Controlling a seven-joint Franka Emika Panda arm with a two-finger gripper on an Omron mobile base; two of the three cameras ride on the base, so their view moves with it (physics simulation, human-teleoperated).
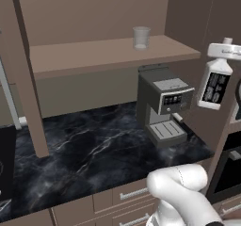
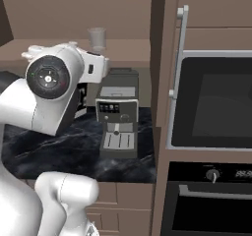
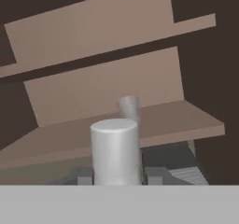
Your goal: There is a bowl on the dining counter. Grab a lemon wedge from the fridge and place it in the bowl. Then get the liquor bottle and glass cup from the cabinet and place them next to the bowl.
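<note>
On cabinet shelf [image 1: 94,55]: glass cup [image 1: 141,36], empty.

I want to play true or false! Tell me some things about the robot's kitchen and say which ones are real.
1. The fingers hold the liquor bottle. True.
2. The glass cup stands on the cabinet shelf. True.
3. The glass cup lies tipped over. False: it stands upright.
4. The coffee machine sits on the shelf. False: it sits on the dark marble counter below.
5. The bottle rests on the counter. False: it hangs in the air.
</note>
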